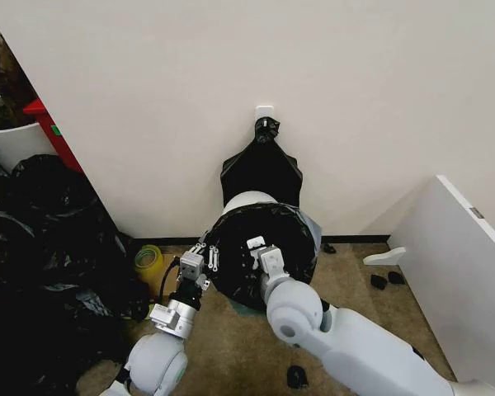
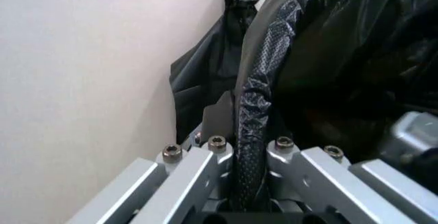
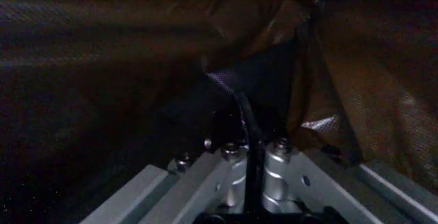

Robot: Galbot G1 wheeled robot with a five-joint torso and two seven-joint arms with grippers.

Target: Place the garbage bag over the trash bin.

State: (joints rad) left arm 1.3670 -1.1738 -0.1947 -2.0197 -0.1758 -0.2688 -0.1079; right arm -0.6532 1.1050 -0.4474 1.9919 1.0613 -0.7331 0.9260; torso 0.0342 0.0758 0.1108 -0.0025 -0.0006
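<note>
The trash bin (image 1: 244, 200) stands on the floor against the wall, its cream-white rim showing at the far side. The glossy black garbage bag (image 1: 276, 227) lines its mouth and drapes over most of the rim. My left gripper (image 1: 208, 254) is at the bin's left rim. In the left wrist view the left gripper (image 2: 247, 155) is shut on a crinkled fold of the garbage bag (image 2: 255, 96). My right gripper (image 1: 260, 252) reaches into the mouth. The right wrist view shows that gripper (image 3: 250, 149) shut on a thin edge of the garbage bag (image 3: 233, 83).
A flat black bundle (image 1: 262, 169) hangs from a white wall hook just behind the bin. A heap of black sacks (image 1: 41, 247) fills the left, with a yellow roll of tape beside it. A white panel (image 1: 462, 264) leans at the right, and small dark bits (image 1: 378, 280) lie on the floor.
</note>
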